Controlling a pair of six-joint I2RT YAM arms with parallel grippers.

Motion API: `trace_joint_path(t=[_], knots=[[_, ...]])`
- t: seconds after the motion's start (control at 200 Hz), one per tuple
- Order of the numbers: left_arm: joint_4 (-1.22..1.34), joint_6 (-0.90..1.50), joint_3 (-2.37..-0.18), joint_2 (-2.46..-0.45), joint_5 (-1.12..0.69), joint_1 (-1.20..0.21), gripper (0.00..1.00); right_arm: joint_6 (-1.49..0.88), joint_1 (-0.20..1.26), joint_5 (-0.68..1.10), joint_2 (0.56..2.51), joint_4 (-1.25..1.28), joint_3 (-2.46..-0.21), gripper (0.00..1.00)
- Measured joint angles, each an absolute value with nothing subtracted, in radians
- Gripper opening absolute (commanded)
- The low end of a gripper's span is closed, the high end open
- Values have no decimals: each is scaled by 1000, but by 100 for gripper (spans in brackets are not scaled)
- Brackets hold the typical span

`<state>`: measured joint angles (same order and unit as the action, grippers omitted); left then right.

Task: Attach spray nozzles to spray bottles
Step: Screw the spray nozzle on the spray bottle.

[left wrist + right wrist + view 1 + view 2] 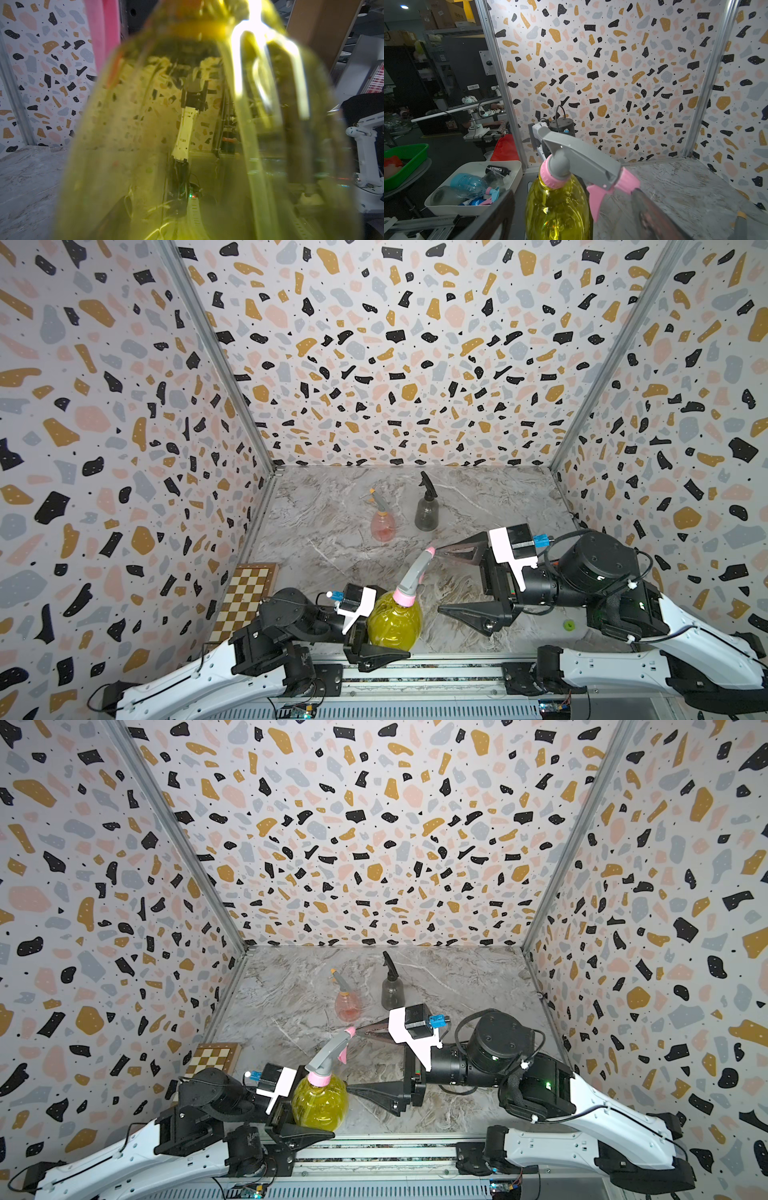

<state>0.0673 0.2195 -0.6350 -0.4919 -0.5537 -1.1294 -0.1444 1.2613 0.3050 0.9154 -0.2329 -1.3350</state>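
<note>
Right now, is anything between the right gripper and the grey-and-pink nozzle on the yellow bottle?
Nothing visible. The right gripper stands open just beside the grey-and-pink nozzle, which sits on the yellow bottle; one finger is close to its pink tip.

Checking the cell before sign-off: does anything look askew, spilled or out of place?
Nothing spilled or askew. Two strays lie on the table: a small green piece toward its right side, a chessboard by the left wall.

chessboard (245,601): front-left on table (332,539) | small green object (568,625): right side
</note>
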Motion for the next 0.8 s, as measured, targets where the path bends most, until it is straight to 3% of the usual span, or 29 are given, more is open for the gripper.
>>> trace_joint_path(t=[0.255, 0.476, 0.636, 0.801], knots=[[68, 221, -635, -489, -586, -1129, 0, -154, 1202, 332, 924, -226, -1315, 90], [75, 224, -635, -475, -588, -1129, 0, -179, 1153, 469, 902, -174, -1270, 87], [75, 224, -635, -489, -585, -1129, 0, -194, 1154, 570, 934, -137, -1270, 81], [73, 227, -635, -496, -570, -1129, 0, -210, 1154, 625, 974, -118, -1270, 66]])
